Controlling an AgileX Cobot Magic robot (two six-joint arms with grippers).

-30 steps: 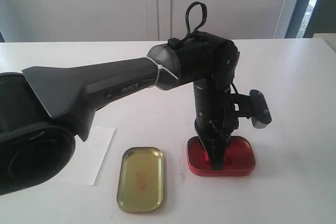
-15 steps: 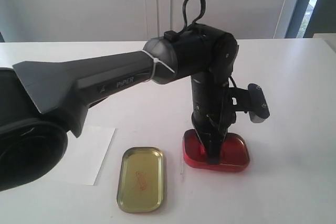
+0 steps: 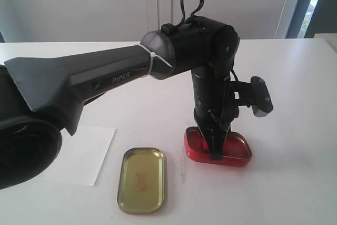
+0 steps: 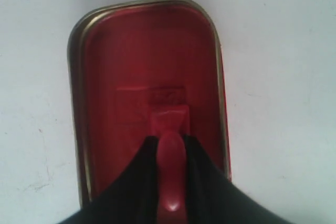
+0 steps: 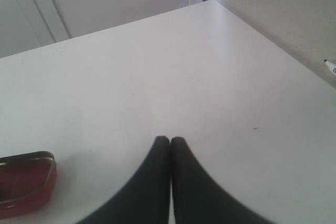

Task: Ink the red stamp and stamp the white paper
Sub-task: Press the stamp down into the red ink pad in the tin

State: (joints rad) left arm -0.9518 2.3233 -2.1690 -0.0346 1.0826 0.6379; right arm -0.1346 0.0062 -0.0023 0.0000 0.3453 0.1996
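The red stamp (image 4: 169,121) is clamped by its handle in my left gripper (image 4: 169,141), whose black fingers (image 4: 197,166) are shut on it. Its square base is down on the pad inside the open red ink tin (image 4: 131,56), beside a faint square imprint. In the exterior view the left gripper (image 3: 216,150) points straight down into that ink tin (image 3: 237,151), and the stamp is hidden there. The white paper (image 3: 87,154) lies flat at the left, partly under the left arm. My right gripper (image 5: 169,140) is shut on nothing above bare table.
A gold tin lid (image 3: 141,179) with a red mark inside lies between the paper and the ink tin. A corner of the ink tin (image 5: 23,182) shows in the right wrist view. The white table's far edge (image 5: 210,1) meets a second surface.
The ink tin has lifted a little off the table with the left gripper in it. The left arm has shifted slightly and still grips the stamp.
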